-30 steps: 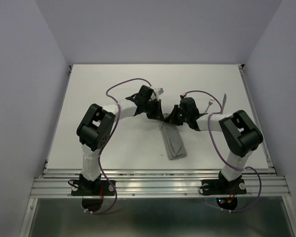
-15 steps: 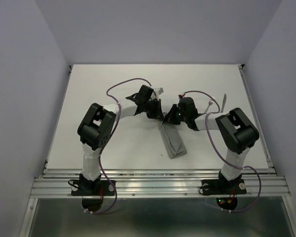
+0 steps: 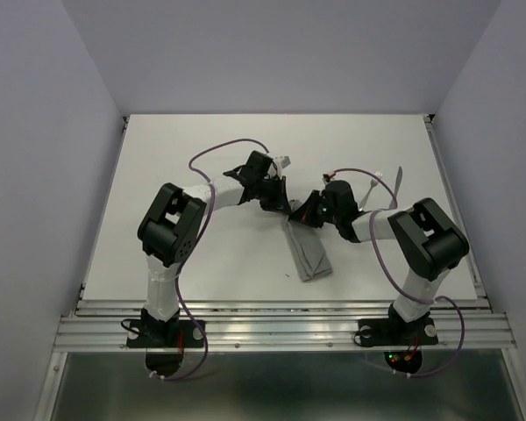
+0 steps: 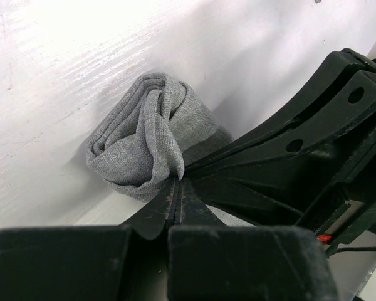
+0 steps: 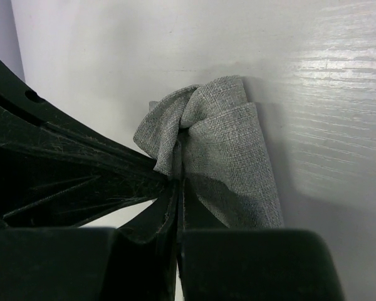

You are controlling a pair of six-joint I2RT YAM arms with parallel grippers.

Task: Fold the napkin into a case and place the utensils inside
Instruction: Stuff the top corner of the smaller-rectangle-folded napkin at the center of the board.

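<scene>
I'm in the folding step: the napkin (image 3: 308, 256) lies as a narrow strip on the near half of the table (image 3: 175, 149), with the left gripper (image 4: 175, 188) and right gripper (image 5: 175, 180) both clamped on its bunched far end (pocket not yet formed, I judge). Next I must lay that end flat.

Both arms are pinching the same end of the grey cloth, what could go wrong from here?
1. The left gripper and right gripper have jaws shut on one bunched end of the napkin; pulling unevenly could undo its folds.
2. The jaws sit almost against each other, so they might collide.
</scene>
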